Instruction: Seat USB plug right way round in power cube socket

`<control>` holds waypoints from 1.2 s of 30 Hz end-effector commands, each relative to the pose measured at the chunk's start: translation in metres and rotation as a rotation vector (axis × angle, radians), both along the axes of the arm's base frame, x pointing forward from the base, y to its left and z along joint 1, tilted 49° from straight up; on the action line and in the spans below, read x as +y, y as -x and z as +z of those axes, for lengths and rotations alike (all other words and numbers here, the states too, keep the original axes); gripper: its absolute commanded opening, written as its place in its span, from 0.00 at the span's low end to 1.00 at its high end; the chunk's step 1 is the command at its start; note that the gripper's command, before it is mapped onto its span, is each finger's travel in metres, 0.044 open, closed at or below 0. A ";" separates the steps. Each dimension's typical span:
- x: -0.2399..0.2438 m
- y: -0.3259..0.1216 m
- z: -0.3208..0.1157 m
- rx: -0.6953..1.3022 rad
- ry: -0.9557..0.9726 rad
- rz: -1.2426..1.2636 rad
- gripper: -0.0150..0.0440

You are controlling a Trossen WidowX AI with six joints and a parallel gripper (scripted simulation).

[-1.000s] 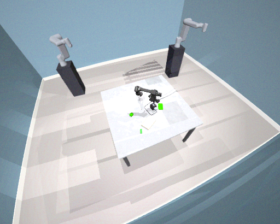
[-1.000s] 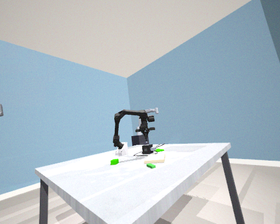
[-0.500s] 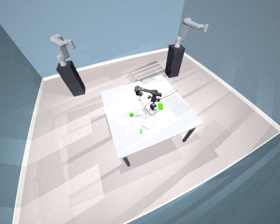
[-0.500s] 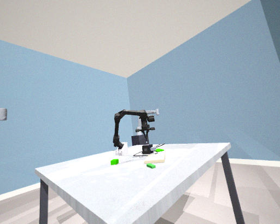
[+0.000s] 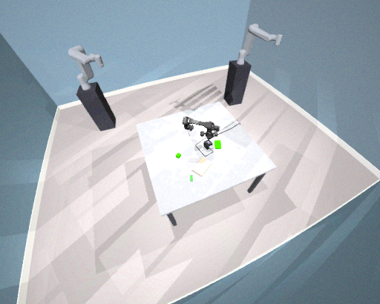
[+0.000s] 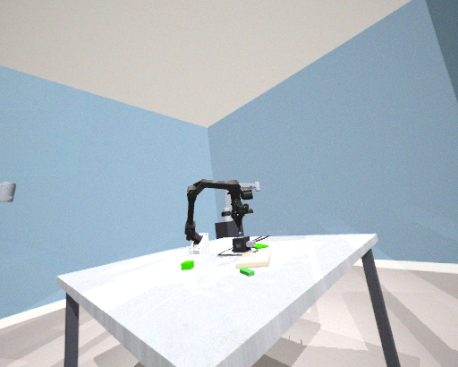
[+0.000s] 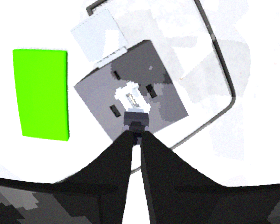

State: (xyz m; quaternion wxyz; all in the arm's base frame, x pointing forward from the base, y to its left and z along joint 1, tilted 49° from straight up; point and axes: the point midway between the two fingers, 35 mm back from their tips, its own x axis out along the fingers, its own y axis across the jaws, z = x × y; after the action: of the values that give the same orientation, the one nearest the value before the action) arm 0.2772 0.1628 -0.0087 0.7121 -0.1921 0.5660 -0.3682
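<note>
The power cube (image 5: 208,144) (image 6: 241,244) (image 7: 98,90) is a dark grey block on the table, turned at an angle in the wrist view. Its top has a bright white socket (image 7: 132,98) and several dark slots. My gripper (image 6: 240,230) (image 7: 136,137) is shut on the dark USB plug (image 7: 136,120), pointing down over the cube's top. The plug is turned at an angle to the socket and appears to be above it. Its tip is hard to make out, so any contact with the socket cannot be told.
A flat green block (image 5: 217,144) (image 6: 261,246) (image 7: 43,95) lies beside the cube. A pale block (image 7: 98,35) adjoins the cube's side. A dark cable (image 7: 223,62) loops around it. A cream slab (image 5: 201,168) (image 6: 253,260) and two small green blocks (image 5: 178,156) (image 5: 191,178) lie farther off.
</note>
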 end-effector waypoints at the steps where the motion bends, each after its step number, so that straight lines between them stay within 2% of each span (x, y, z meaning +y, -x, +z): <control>1: 0.000 0.000 0.000 0.065 0.006 0.059 0.25; 36: 0.000 0.000 0.000 0.744 0.087 0.668 0.25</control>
State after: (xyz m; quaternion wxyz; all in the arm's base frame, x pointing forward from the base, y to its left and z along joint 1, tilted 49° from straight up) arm 0.2772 0.1628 -0.0087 0.5476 -0.4941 0.6715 -0.0716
